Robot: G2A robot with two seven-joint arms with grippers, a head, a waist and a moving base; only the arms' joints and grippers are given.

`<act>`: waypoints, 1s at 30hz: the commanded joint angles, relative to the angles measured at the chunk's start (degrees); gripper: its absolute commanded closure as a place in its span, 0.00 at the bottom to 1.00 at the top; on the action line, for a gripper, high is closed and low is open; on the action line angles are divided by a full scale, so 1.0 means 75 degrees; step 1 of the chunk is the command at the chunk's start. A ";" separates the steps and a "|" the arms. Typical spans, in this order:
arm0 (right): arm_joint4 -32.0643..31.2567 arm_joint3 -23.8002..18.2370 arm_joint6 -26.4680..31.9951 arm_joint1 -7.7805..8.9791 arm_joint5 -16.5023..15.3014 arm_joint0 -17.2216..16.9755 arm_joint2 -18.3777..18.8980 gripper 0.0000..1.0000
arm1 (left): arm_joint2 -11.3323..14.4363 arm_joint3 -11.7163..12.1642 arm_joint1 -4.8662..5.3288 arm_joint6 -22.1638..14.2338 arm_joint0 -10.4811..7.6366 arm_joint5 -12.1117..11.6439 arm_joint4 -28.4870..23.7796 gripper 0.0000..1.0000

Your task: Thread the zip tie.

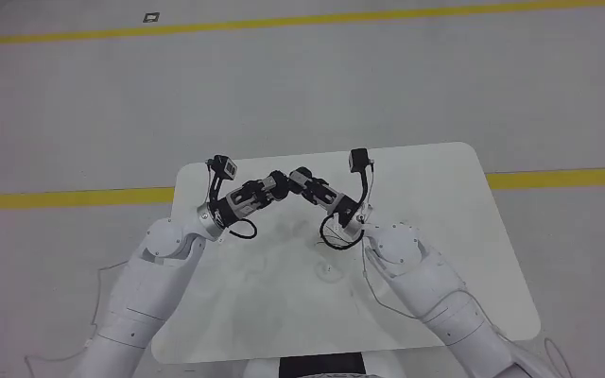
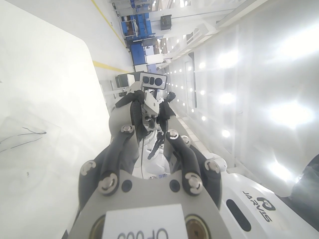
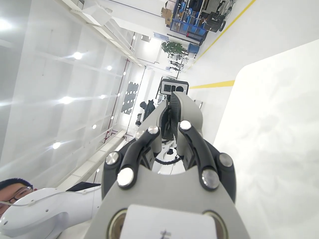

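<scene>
Left arm (image 1: 170,248): elbow out to the side, forearm angled inward over the far half of the counter.
Right arm (image 1: 416,265): mirrored pose, forearm angled inward to meet the other arm.
Left end effector (image 2: 149,99): held in the air above the counter, tip to tip with the right one. It is released, its fingers standing apart, with the right end effector's tip seen between them.
Right end effector (image 3: 174,95): points at the left one. It is clenched, fingertips meeting; what they pinch cannot be made out.
Zip tie (image 2: 141,155): apparently the thin dark strand in the gap between the left end effector's fingers, where the two arms meet. Which end effector grips it cannot be told.
Counter (image 1: 444,208): white with rounded corners. A small pale object (image 1: 326,272) lies nearer the robot than the end effectors, and faint dark marks (image 2: 32,133) show on the surface.
Floor (image 1: 113,104): pale grey, crossed by yellow lines (image 1: 284,21).
Room: bright ceiling lights (image 2: 225,98); shelving with blue bins (image 3: 189,27) in the distance.
</scene>
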 commanded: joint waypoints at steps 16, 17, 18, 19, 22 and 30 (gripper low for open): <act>0.0026 -0.0048 0.0212 -0.0032 -0.0069 -0.0065 0.0059 1.00 | 0.0034 0.0052 0.0009 0.0038 -0.0010 0.0041 0.0013 1.00; 0.0027 -0.0047 0.0219 -0.0033 -0.0070 -0.0067 0.0064 1.00 | 0.0035 0.0055 0.0010 0.0032 -0.0011 0.0042 0.0014 1.00; 0.0028 -0.0047 0.0226 -0.0035 -0.0070 -0.0068 0.0069 1.00 | 0.0035 0.0058 0.0011 0.0025 -0.0012 0.0042 0.0014 1.00; 0.0034 -0.0047 0.0235 -0.0036 -0.0069 -0.0073 0.0079 0.93 | 0.0034 0.0062 0.0012 0.0014 -0.0014 0.0041 0.0015 1.00; 0.0061 -0.0062 0.0238 -0.0036 -0.0067 -0.0089 0.0120 0.00 | 0.0019 0.0073 0.0019 -0.0027 -0.0013 0.0035 0.0002 1.00; 0.0184 -0.0137 0.0570 0.0027 -0.0128 -0.0142 0.0475 0.00 | -0.0143 -0.0011 0.0073 -0.0260 0.0072 0.0064 -0.0040 1.00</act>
